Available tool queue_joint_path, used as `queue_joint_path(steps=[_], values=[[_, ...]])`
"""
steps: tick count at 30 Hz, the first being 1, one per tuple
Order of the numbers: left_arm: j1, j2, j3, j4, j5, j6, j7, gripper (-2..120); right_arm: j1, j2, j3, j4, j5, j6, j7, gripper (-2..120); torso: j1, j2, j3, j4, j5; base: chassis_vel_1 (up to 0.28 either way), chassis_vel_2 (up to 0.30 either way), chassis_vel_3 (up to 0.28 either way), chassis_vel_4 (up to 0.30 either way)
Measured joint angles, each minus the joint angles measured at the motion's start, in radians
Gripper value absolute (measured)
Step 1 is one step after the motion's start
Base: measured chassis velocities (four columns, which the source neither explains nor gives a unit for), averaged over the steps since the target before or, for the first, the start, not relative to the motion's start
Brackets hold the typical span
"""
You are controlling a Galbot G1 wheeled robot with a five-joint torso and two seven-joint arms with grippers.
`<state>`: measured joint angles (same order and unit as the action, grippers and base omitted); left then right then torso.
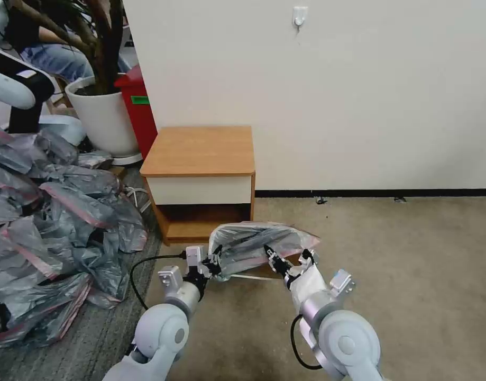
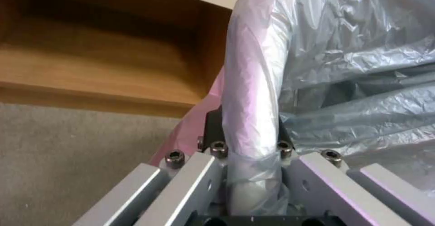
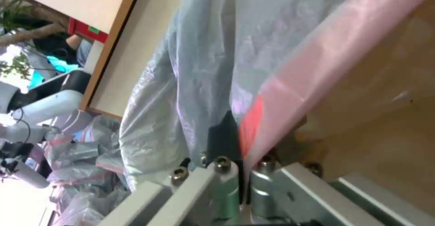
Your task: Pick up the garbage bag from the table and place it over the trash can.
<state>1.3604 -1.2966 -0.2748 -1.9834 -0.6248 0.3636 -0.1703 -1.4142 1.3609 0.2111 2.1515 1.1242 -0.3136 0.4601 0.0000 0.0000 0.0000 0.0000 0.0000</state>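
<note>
From the head view, I have the garbage bag (image 1: 258, 246) spread open between my 2 grippers, low over the carpet just in front of the table (image 1: 200, 151). The left gripper (image 1: 215, 263) pinches one side of the rim, the right gripper (image 1: 274, 259) the other, so the mouth stays open for draping. The trash can seems to be wrapped beneath it; I only glimpse a cream edge.

Left wrist view: the jaws are nearly shut on a rolled part of the bag's plastic, pinching it between them.

Right wrist view: the fingers (image 3: 222, 137) are together, clamped on the bag's pink band (image 3: 317, 69), stretching it taut.
</note>
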Motion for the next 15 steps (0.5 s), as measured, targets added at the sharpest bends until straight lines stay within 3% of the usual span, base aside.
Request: queue_joint_path(steps=[15], values=[[-0.016, -0.017, -0.018, 0.022, 0.000, -0.001, -0.001, 3, -0.025, 0.003, 0.017, 0.007, -0.013, 0.030, -0.021, 0, 0.000, 0.000, 0.000, 0.0000, 0.0000, 0.000, 0.000, 0.000, 0.000]])
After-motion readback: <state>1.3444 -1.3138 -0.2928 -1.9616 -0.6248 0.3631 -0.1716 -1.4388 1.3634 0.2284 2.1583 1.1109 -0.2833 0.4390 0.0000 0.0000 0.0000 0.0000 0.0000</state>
